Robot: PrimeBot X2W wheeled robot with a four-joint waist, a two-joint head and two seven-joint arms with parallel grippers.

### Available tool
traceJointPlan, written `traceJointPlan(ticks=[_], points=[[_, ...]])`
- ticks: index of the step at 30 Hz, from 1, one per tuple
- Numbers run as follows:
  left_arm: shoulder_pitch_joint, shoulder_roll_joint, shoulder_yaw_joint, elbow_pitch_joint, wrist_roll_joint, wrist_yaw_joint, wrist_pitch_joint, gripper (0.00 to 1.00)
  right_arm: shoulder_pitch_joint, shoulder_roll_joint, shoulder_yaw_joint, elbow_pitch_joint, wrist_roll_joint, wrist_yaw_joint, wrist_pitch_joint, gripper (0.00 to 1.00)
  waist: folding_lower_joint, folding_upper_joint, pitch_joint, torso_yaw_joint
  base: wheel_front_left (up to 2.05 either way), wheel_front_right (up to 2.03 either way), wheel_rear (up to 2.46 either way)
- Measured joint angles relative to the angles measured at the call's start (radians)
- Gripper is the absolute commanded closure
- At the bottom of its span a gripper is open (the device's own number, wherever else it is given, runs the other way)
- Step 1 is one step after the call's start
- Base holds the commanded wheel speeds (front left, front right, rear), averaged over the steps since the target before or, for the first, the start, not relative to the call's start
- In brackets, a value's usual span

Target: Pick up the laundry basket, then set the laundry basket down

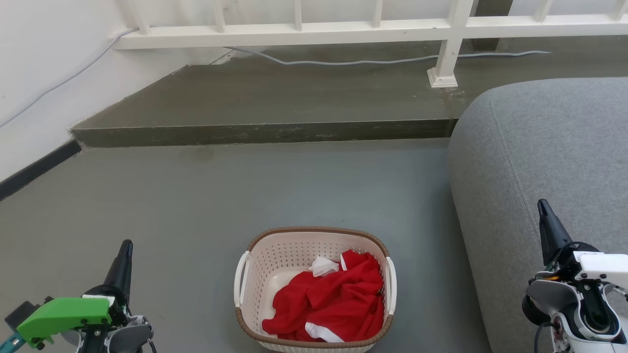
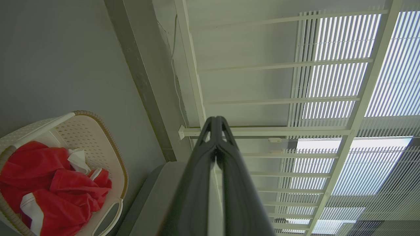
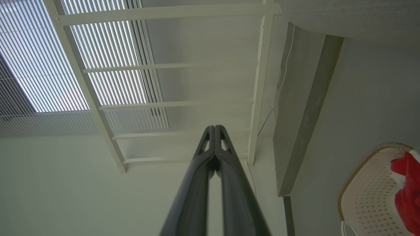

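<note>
The laundry basket (image 1: 287, 255) stands upright on the grey floor (image 1: 186, 196), near and central in the head view, between the two arms and touching neither. A brown woven-look rim runs round its top, and a white handle shows on each short side. A crumpled red garment (image 1: 338, 299) with white trim lies inside, heaped toward the right and near part. The cream perforated wall is bare at the far left.

The left end effector (image 1: 126, 247) hovers at the near left, well apart from the basket, with its fingers pointing away from the robot. In the left wrist view its two dark fingers are pressed together at the tips with nothing between them. A green housing (image 1: 64, 314) sits on that wrist.

The right end effector (image 1: 542, 207) hangs at the near right, seen against a grey sofa (image 1: 539, 142) and also well apart from the basket. Its fingers are likewise closed tip to tip and empty.

Beyond the basket a low dark step (image 1: 265, 132) rises to a platform. A white railing (image 1: 294, 32) stands there, and a pale cable (image 1: 343, 62) trails along beneath it.
</note>
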Motion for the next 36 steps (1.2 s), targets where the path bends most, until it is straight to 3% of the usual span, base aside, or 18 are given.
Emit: traceJointPlan(ticks=[36], points=[[-0.001,-0.001,0.002,0.001,0.0,0.0,0.0,1.0,0.0,0.002,-0.002,-0.002,0.0,0.0,0.0,1.0,0.0,0.0,0.0,0.0,0.0,0.0,0.0]])
